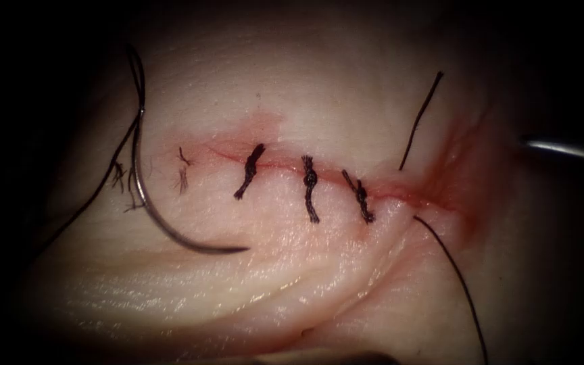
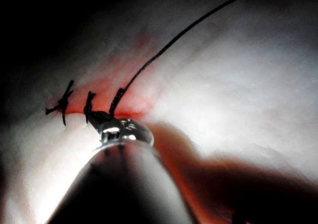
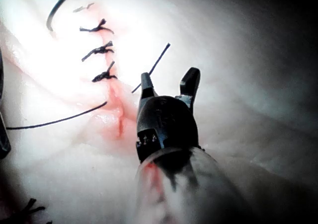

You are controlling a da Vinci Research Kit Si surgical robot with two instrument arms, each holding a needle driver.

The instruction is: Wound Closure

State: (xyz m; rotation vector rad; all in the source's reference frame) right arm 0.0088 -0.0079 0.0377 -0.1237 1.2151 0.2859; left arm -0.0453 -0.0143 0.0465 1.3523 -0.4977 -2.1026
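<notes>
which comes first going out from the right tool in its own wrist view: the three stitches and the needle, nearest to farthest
From the right tool, whose jaws stand open and hold nothing:
1. Nearest stitch, closest along the cut.
2. Middle stitch, next up the line.
3. Far stitch, beyond that.
4. Needle, farthest, lying free on the tissue past the last stitch.

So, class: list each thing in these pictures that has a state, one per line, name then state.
Needle: lying free on the tissue left of the stitches, held by neither tool.
Cut: three knotted stitches across it, right end unstitched.
Thread: loose, running off from the right end.
Right tool: jaws open, holding nothing.
Left tool: jaws not discernible.
</notes>
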